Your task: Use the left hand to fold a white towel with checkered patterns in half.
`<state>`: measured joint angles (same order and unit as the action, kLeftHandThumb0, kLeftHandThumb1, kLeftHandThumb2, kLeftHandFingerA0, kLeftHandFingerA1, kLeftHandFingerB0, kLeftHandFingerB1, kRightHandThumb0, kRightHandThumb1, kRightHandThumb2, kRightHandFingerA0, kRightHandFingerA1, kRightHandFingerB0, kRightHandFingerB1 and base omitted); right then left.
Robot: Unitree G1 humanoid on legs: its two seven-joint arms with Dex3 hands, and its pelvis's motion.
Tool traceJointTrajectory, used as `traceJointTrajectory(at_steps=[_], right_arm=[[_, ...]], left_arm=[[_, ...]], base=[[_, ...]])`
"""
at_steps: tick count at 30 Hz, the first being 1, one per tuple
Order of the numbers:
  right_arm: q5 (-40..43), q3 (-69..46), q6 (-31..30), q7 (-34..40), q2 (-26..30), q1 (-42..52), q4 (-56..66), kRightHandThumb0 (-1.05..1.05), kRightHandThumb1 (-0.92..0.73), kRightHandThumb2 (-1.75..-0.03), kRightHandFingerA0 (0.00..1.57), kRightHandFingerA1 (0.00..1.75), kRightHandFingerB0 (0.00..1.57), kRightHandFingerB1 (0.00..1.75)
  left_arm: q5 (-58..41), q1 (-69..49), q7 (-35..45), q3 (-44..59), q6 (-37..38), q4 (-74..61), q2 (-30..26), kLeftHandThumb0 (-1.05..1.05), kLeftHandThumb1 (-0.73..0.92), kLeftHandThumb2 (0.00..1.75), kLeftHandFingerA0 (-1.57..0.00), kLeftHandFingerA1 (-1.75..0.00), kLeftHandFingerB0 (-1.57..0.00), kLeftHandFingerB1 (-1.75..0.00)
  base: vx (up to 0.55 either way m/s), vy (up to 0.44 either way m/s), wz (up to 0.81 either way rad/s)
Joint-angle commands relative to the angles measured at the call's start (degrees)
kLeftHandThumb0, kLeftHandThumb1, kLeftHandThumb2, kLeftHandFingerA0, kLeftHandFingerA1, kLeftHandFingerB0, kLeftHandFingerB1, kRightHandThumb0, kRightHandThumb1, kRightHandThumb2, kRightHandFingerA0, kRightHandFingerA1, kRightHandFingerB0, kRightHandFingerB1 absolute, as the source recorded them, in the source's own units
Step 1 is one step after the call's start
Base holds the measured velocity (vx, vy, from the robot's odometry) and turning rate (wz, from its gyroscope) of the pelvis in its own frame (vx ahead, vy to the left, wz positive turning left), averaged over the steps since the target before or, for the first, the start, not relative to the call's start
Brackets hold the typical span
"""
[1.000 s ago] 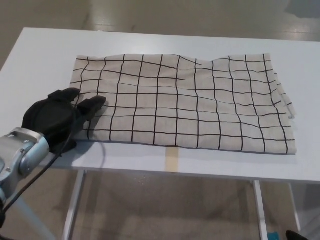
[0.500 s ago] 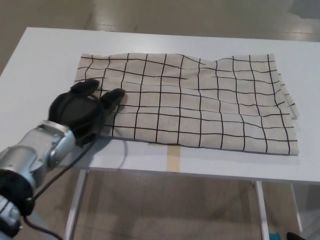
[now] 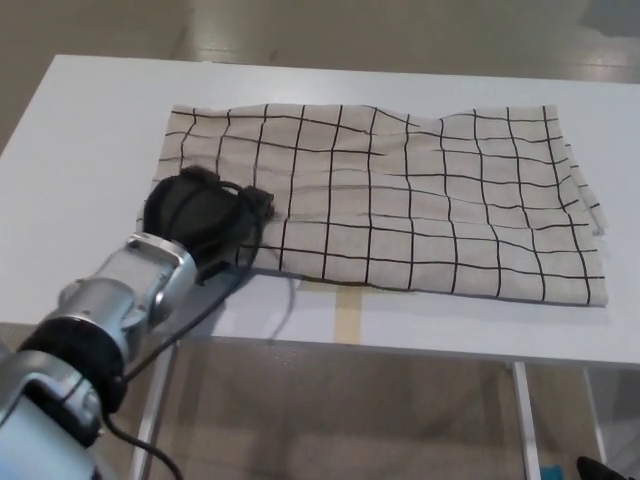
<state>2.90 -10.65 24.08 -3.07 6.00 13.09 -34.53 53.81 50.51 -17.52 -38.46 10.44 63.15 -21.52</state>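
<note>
A white checkered towel (image 3: 400, 195) lies spread on a white table (image 3: 80, 130), with its long sides running along the table's length. Bare tabletop shows beyond the towel's far edge and to the left of the towel; the towel's near edge lies close to the table's near edge, leaving only a narrow strip of bare top, and its right end reaches nearly to the picture's border. The left hand (image 3: 205, 215) is at the towel's near left corner, pointing nearly sideways, fingers (image 3: 255, 205) curled onto the cloth; I cannot tell whether it has pinched the fabric or raised it. Its silver forearm (image 3: 125, 300) slants down past the table's near edge.
</note>
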Motion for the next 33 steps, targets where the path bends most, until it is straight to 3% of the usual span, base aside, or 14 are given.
traceJointTrajectory(at_steps=[1, 9, 17, 18, 19, 21, 22, 31, 32, 33], right_arm=[[1.5, -0.7, 0.2, -1.1, 0.2, 0.3, -0.1, -0.38, -0.66, -0.61, 0.43, 0.38, 0.44, 0.36], [1.1, -0.7, 0.3, -0.9, -0.1, 0.4, -0.1, -0.38, -0.66, -0.61, 0.44, 0.38, 0.44, 0.36], [1.3, -0.9, 0.3, -1.5, 0.2, 0.3, -0.3, -0.40, -0.65, -0.60, 0.44, 0.38, 0.48, 0.37], [1.1, -0.9, 0.1, -1.5, 0.4, -0.1, -0.5, -0.41, -0.65, -0.60, 0.44, 0.38, 0.49, 0.37], [1.0, -0.9, 0.0, -1.4, 0.6, -0.3, -0.5, -0.41, -0.64, -0.60, 0.44, 0.38, 0.49, 0.38], [1.0, -1.0, 0.0, -1.4, 0.6, -0.3, -0.5, -0.41, -0.64, -0.60, 0.44, 0.38, 0.49, 0.38], [1.1, -1.0, -0.4, -1.5, 0.6, -0.3, -0.2, -0.40, -0.65, -0.59, 0.45, 0.38, 0.51, 0.38], [1.0, -1.0, -1.4, -1.7, 0.5, 0.4, 0.1, -0.39, -0.66, -0.60, 0.43, 0.38, 0.54, 0.40], [0.7, -0.9, -1.1, -1.6, 0.5, 0.5, -0.1, -0.48, -0.54, -0.85, 0.38, 0.51, 0.52, 0.55], [0.5, -0.8, -0.9, -1.5, 0.4, 0.6, -0.3, -0.48, -0.54, -0.85, 0.38, 0.51, 0.52, 0.55]], left_arm=[[-1.7, -1.9, -5.4, 1.6, -3.1, 2.1, 2.2, -0.16, 0.66, 0.56, -0.66, -1.75, -0.45, -1.75], [-2.3, -2.2, -6.9, 2.6, 0.2, 2.1, -0.6, -0.17, 0.68, 0.57, -0.71, -1.75, -0.51, -1.69], [-1.3, -0.1, -11.8, 2.7, 8.7, 0.9, -10.7, -0.16, 0.65, 0.56, -0.73, -1.75, -0.52, -1.71], [-1.3, 0.3, -14.0, 2.9, 10.3, 1.6, -12.2, -0.16, 0.65, 0.57, -0.72, -1.75, -0.55, -1.68], [-1.3, 0.8, -15.2, 2.9, 11.7, 2.5, -13.5, -0.24, 0.48, 0.77, -1.07, -1.41, -0.85, -1.29], [-1.3, 1.2, -15.8, 2.8, 12.4, 3.2, -13.9, -0.24, 0.48, 0.77, -1.07, -1.41, -0.85, -1.29], [-1.2, 1.9, -16.7, 3.0, 12.7, 3.5, -15.1, -0.21, 0.67, 0.56, -0.77, -1.73, -0.62, -1.59], [1.4, 7.2, -23.8, 2.2, 14.2, 3.5, -19.3, -0.18, 0.64, 0.59, -0.84, -1.71, -0.72, -1.56], [2.3, 8.8, -24.4, 1.5, 14.7, 2.7, -19.3, -0.20, 0.45, 0.84, -1.19, -1.37, -0.96, -1.22], [3.1, 10.0, -24.8, 1.0, 15.0, 2.1, -19.2, -0.20, 0.45, 0.84, -1.19, -1.37, -0.96, -1.22]], base=[[0.00, 0.000, 0.00], [0.00, 0.000, 0.00], [0.00, 0.000, 0.00], [0.00, 0.000, 0.00], [0.00, 0.000, 0.00], [0.00, 0.000, 0.00], [0.00, 0.000, 0.00], [0.00, 0.000, 0.00], [0.00, 0.000, 0.00], [0.00, 0.000, 0.00]])
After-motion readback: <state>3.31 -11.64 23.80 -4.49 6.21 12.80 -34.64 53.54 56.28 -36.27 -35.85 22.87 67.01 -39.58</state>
